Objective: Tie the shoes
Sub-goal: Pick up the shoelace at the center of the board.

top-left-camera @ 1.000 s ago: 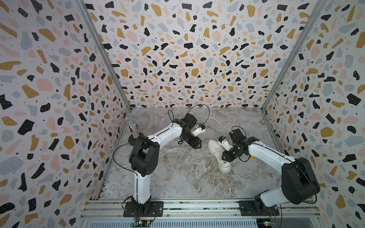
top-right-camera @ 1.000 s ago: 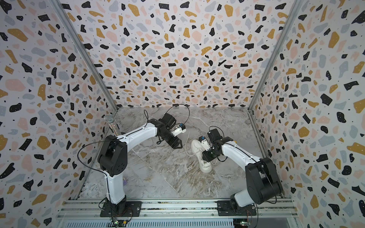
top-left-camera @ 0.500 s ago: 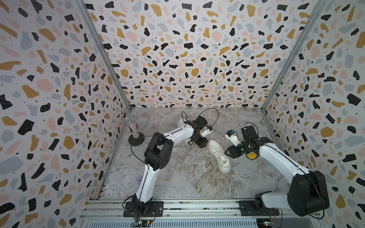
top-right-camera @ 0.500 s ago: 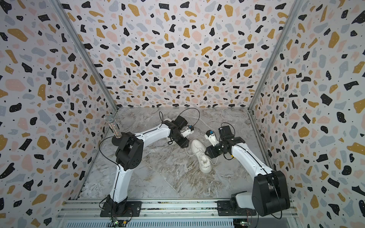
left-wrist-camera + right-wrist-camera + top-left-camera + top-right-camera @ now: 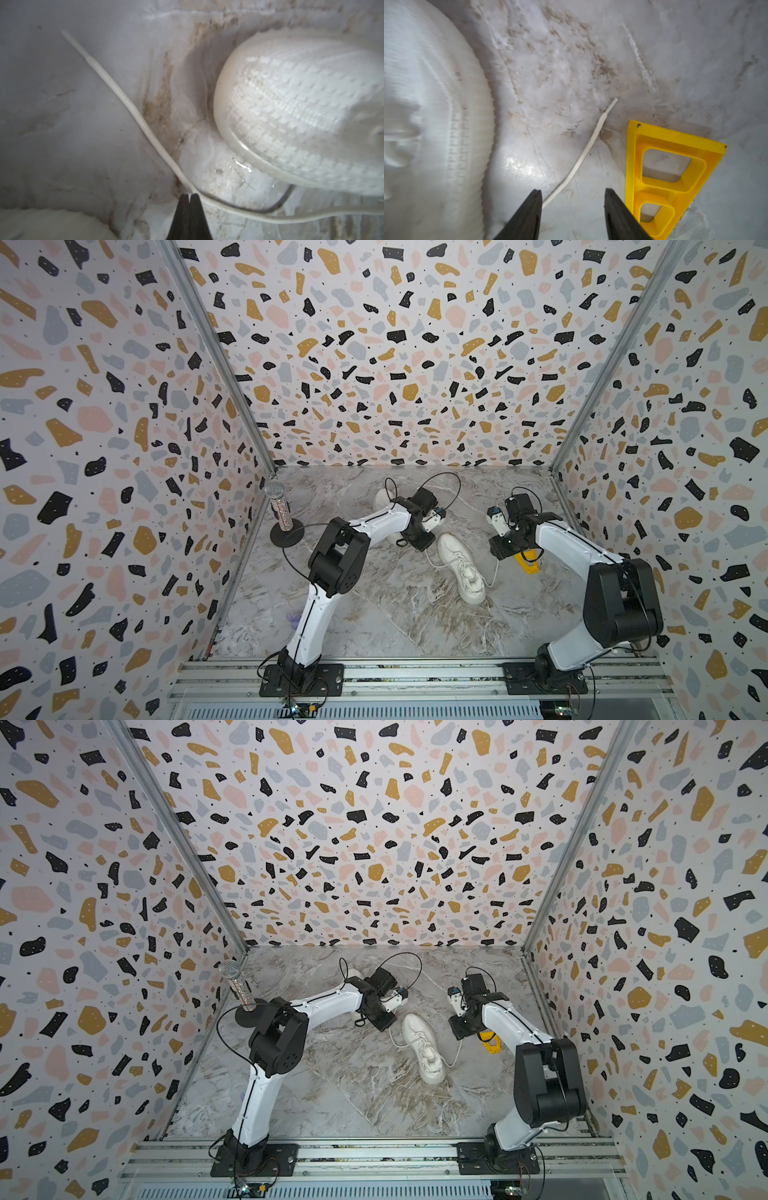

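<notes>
1. The left gripper (image 5: 189, 196) was clenched, its two black tips pressed together right where the left lace (image 5: 128, 106) met them. The wrist view did not settle whether the cord was nipped between them or only lay against them.
2. The right gripper (image 5: 574, 199) was released, jaws apart. The right lace (image 5: 583, 153) ran up between them, hugging one fingertip (image 5: 536, 205) and well clear of the other.
3. The step in hand looked like gathering both loose ends to start the knot. To do it well, the right gripper needed to shift until the cord sat mid-gap, go down to the table (image 5: 550, 72) and close just behind the stiff tip, not on it.
4. The yellow block (image 5: 675, 166) lay just beside the outer finger, so the closing jaw had to stay off it.
5. A gentle lift by the left arm would have shown whether its lace came along. A hard pull would probably have dragged the shoe.
6. Further out, the near shoe (image 5: 461, 568) lay on the marble between the two arms, with a lace trailing untied on each side. Its rounded end was near the left tips but apart from them.
7. The far shoe (image 5: 380, 499) sat mostly hidden behind the left arm, apart from both grippers.
</notes>
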`<state>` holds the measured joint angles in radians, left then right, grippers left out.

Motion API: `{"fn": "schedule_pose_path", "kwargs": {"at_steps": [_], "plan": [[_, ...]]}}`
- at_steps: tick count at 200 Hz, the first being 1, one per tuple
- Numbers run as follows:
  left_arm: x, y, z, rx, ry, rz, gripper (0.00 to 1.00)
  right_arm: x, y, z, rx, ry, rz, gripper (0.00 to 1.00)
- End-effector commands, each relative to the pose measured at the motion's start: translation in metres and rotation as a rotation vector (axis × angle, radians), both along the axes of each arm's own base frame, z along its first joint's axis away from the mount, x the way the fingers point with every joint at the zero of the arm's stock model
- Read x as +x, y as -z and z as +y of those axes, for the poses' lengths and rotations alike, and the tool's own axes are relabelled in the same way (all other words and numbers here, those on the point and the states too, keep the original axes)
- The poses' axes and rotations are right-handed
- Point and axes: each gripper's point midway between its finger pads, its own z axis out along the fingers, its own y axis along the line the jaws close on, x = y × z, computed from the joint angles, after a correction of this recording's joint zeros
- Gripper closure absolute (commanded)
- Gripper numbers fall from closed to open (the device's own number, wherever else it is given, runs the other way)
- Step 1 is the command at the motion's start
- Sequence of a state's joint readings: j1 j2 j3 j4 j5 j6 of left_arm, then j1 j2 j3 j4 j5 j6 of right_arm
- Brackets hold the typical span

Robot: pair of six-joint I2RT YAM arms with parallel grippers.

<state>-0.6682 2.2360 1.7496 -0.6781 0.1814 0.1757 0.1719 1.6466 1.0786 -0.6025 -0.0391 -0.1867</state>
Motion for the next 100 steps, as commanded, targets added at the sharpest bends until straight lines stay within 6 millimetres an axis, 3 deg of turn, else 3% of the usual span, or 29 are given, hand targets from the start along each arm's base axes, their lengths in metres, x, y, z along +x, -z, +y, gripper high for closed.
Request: {"fn": "schedule_pose_path", "kwargs": {"at_steps": [1, 42, 55, 68, 100], "plan": [[-0.001, -0.016, 0.001, -0.048, 0.005, -0.001, 1.0, 0.007, -0.001, -0.008, -0.056, -0.009, 0.012, 0.49], [-0.006, -0.039, 0.003, -0.106, 0.004, 0.0, 1.0, 0.011, 0.017, -0.011, -0.086, -0.021, 0.059, 0.53], [-0.006, -0.038, 0.001, -0.111, -0.004, 0.011, 0.78, 0.009, 0.021, -0.009, -0.076, -0.021, 0.073, 0.54], [-0.003, -0.031, -0.001, -0.092, -0.009, 0.005, 0.64, 0.009, 0.025, -0.009, -0.074, -0.019, 0.086, 0.56], [0.006, -0.017, -0.006, -0.066, -0.016, 0.003, 0.54, 0.009, 0.035, -0.012, -0.087, -0.018, 0.11, 0.6]]}}
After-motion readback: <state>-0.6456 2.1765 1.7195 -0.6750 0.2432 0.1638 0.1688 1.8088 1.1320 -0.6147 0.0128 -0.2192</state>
